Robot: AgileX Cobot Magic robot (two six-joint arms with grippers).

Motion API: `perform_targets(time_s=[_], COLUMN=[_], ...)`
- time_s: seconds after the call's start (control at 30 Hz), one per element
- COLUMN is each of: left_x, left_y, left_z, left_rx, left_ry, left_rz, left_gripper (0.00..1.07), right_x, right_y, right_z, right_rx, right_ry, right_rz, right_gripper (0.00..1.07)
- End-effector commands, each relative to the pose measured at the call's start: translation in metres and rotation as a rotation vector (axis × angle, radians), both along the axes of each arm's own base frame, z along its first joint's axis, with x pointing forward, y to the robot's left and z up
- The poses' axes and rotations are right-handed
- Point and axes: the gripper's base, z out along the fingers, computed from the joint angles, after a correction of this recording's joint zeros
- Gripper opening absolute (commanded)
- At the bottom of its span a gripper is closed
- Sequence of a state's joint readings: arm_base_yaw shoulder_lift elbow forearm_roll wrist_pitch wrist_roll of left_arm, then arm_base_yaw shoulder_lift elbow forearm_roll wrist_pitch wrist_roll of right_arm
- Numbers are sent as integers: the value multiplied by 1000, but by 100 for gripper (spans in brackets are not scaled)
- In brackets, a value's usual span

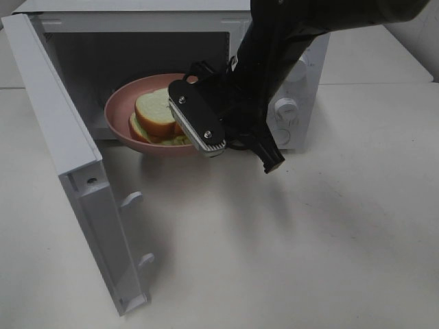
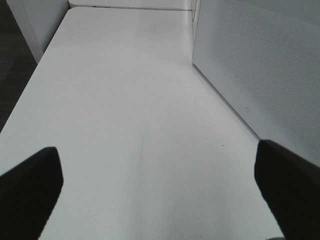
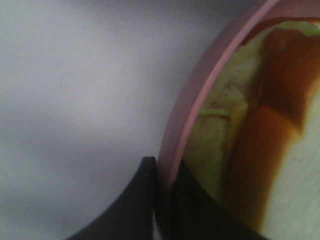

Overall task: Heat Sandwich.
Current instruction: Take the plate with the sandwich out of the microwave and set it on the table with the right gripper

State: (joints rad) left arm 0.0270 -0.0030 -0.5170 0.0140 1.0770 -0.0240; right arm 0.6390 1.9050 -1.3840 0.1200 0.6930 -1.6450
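The sandwich (image 1: 156,113) lies on a round pink plate (image 1: 118,110) at the mouth of the open microwave (image 1: 302,68), with the plate's near edge sticking out past the opening. My right gripper (image 1: 184,136) reaches in from the right and is shut on the plate's rim (image 3: 200,95). In the right wrist view its dark fingers (image 3: 145,200) pinch the rim, and the sandwich (image 3: 280,125) shows crust and pale green filling just beyond. My left gripper (image 2: 160,185) hangs open over bare table with nothing between its fingers. It does not appear in the exterior high view.
The microwave door (image 1: 62,137) stands swung open to the left, its latch hooks (image 1: 130,199) facing the table. Two knobs (image 1: 285,110) sit on the microwave's right front. A perforated white panel (image 2: 260,65) rises close beside my left gripper.
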Motion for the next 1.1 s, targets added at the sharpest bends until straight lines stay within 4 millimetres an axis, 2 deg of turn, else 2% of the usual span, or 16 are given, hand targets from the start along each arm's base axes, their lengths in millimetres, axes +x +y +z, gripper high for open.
perform_targets(time_s=[0.03, 0.13, 0.47, 0.73, 1.1], left_x=[-1, -1, -1, -1, -1], left_y=[0, 0, 0, 0, 0], left_z=[1, 1, 1, 1, 1], left_rx=[-1, -1, -1, -1, -1], left_ry=[-19, -19, -19, -19, -19], left_rz=[-1, -1, -1, -1, -1], left_gripper=[100, 100, 100, 100, 100], right_x=[-11, -25, -50, -73, -116], right_y=[-4, -7, -26, -50, -87], right_z=[10, 14, 24, 34, 39], right_rx=[8, 1, -28, -49, -41], right_ry=[-24, -23, -46, -76, -77], right_rz=[4, 21, 27, -15, -83], right_gripper=[0, 0, 0, 0, 0])
